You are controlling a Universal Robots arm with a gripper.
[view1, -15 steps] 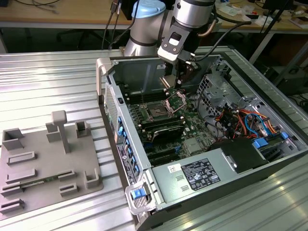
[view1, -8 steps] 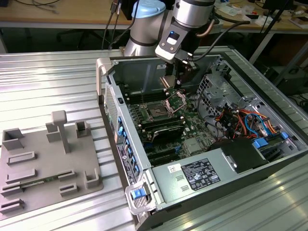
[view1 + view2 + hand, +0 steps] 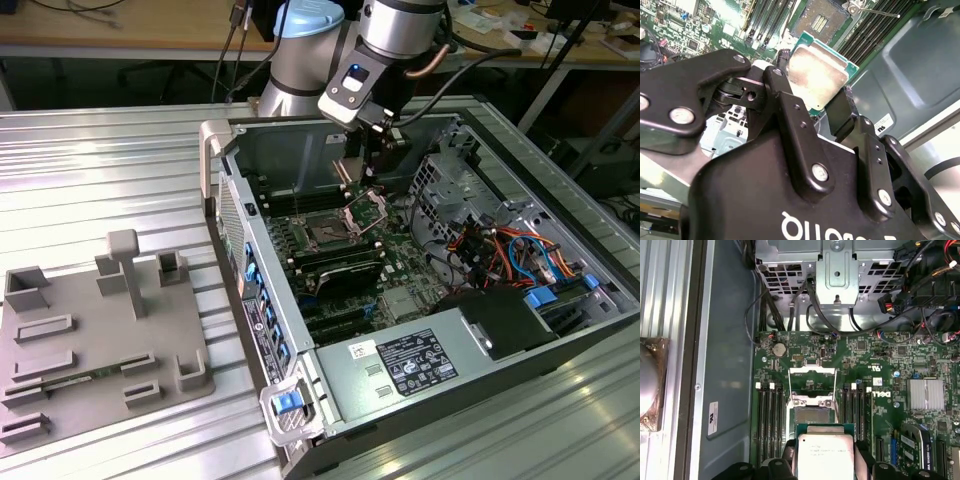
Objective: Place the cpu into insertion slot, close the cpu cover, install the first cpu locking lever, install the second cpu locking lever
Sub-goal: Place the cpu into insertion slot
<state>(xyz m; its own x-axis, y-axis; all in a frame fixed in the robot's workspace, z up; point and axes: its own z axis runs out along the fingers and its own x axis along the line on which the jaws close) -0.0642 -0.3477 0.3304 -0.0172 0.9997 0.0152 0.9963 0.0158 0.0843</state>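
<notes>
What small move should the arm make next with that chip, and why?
Probably ease the cpu down toward the insertion slot. The fingers grip the chip by its edges above the board, the slot looks open and bare, and the cpu cover stands raised, so nothing seems to block it.

— Where does the open grey steel computer case [image 3: 270, 330] sit?
— On the ribbed metal table [image 3: 100, 160], toward the exterior view's right. The flat grey plastic fixture plate [image 3: 100, 340] lies just beside it, on the exterior view's left.
— And inside?
— The green circuit board [image 3: 400, 270] lies on the case floor. The square black insertion slot [image 3: 325, 232] sits in it between two banks of long black memory slots [image 3: 769, 415]. The thin silver metal cpu cover [image 3: 812, 382] stands raised at one edge of the slot. The grey label-bearing power supply box [image 3: 405, 365] fills the case's near end.
— The chip?
— The small square silver-topped cpu [image 3: 817, 75] is pinched between the fingers of the black gripper [image 3: 815, 74], above the board and apart from the slot.
</notes>
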